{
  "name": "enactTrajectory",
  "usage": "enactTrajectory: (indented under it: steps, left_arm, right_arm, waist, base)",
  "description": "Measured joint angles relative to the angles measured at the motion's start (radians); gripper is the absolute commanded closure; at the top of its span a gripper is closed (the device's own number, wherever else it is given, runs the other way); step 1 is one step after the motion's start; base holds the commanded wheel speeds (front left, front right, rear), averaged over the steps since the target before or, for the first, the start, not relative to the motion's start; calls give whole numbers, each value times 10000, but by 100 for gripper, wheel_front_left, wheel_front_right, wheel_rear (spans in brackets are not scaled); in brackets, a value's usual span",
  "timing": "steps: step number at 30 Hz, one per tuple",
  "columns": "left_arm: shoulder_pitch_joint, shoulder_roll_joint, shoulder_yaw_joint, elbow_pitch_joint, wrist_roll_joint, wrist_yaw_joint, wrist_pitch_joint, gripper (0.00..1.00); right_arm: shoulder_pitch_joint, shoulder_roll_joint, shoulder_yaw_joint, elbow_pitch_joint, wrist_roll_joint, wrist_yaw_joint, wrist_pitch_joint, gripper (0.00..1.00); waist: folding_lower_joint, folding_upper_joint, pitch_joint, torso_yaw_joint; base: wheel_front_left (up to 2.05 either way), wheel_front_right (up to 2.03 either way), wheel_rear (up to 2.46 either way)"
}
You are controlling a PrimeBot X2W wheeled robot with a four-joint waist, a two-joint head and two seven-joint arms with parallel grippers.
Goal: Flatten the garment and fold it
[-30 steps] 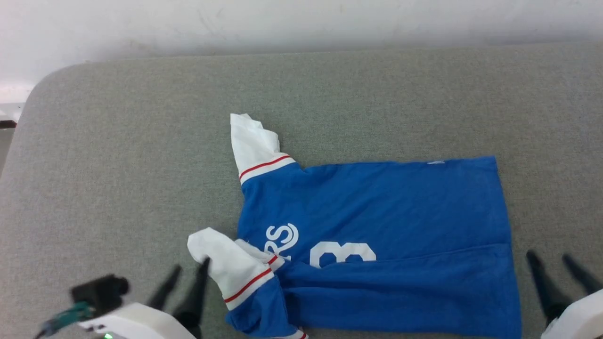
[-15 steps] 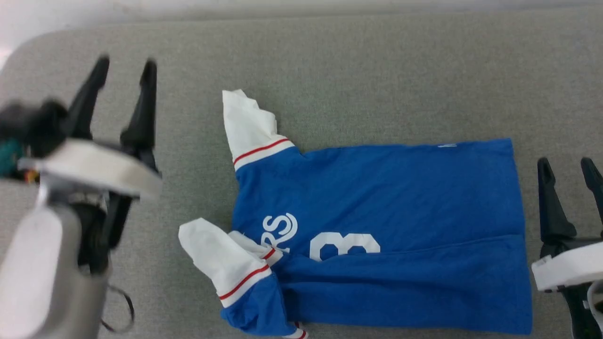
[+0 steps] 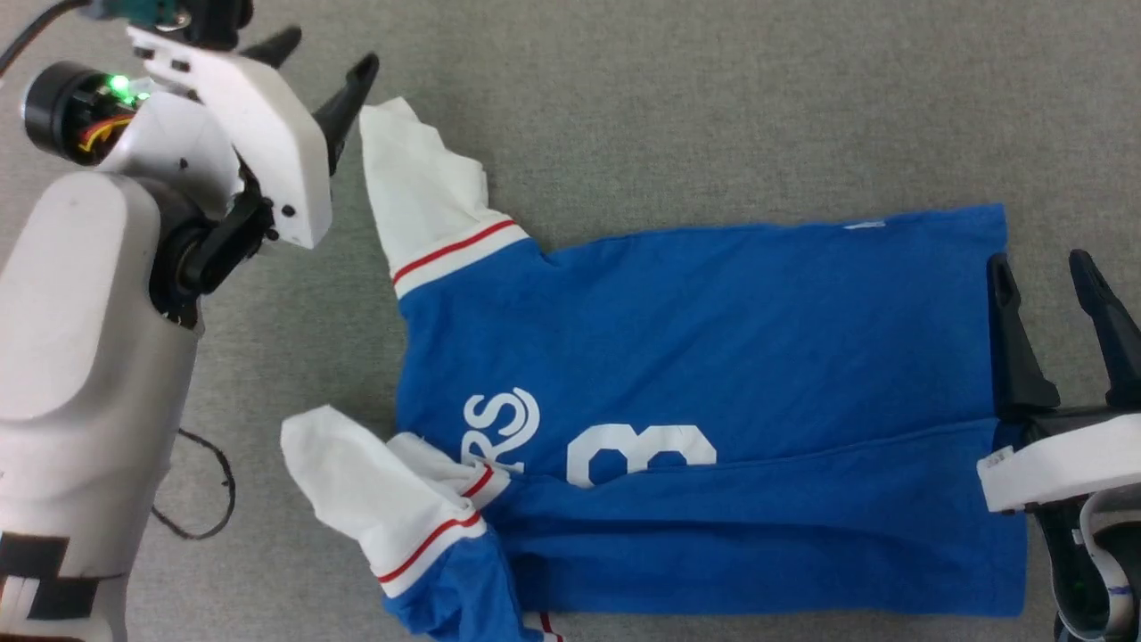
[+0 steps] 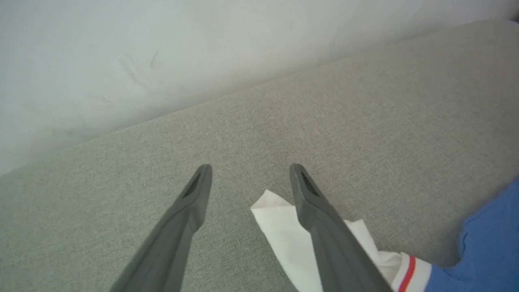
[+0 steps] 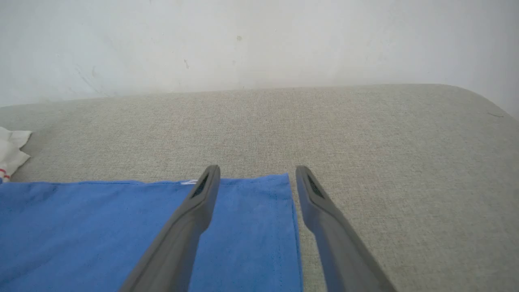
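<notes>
The only writing you could read on the garment [image 3: 713, 357] was in white: the letters "RS" [image 3: 499, 428] with a curled flourish, and beside them a numeral [image 3: 642, 450] that looked like an 8, its lower part cut off by a fold. A small white tag [image 3: 865, 225] sat on the far edge near the hem, too small to read. The shirt was royal blue, with white short sleeves and red-and-white trim at the armholes. It lay sideways on the grey fabric surface [image 3: 713, 107], shoulders toward your left arm and hem toward your right, the near long side folded over onto the body. The far sleeve [image 3: 428, 187] lay flat, pointing away; the near sleeve [image 3: 357, 481] was bunched. Your left gripper [image 3: 325, 53] stood spread beside the far sleeve's tip, holding nothing. Your right gripper [image 3: 1039, 261] was spread too, the hem edge between its fingers in the wrist view, nothing pinched.
</notes>
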Motion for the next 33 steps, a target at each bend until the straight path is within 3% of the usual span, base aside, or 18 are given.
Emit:
enactTrajectory:
  steps: [12,13,14,15,20,25,33]
  left_arm:
    - [-723,533,-727,1333,-583,-146,2460,0]
    - [-766,550,-715,1337,-704,-146,2631,53]
    - [-790,566,-713,1319,-871,-146,2790,83]
    - [-797,583,-717,1273,-1028,-146,2924,100]
    - [-688,627,-867,1080,-1356,-155,2995,100]
    - [-371,640,-890,1064,-1354,-155,2401,100]
    - [6,650,-938,1106,-1384,-155,1983,100]
  right_arm:
    - [-213,-4,12,167,52,0,-67,0]
    - [-213,-4,6,182,71,0,-67,0]
    - [-215,-4,2,207,71,0,-65,0]
    - [-224,-2,-8,232,69,0,-63,0]
    - [-394,-4,-17,199,-102,0,-31,0]
    - [-708,-4,196,2,-454,0,186,0]
    - [-2066,-288,288,61,-871,0,1649,0]
  waist:
    - [-5,0,832,-622]
    - [-4,0,862,-652]
    - [-4,0,887,-676]
    - [-4,0,899,-692]
    - [-3,0,777,-659]
    - [-3,0,574,-599]
    - [-4,0,128,-519]
  base:
    - [0,0,0]
    - [0,0,0]
    - [0,0,0]
    - [0,0,0]
    - [0,0,0]
    - [0,0,0]
    - [0,0,0]
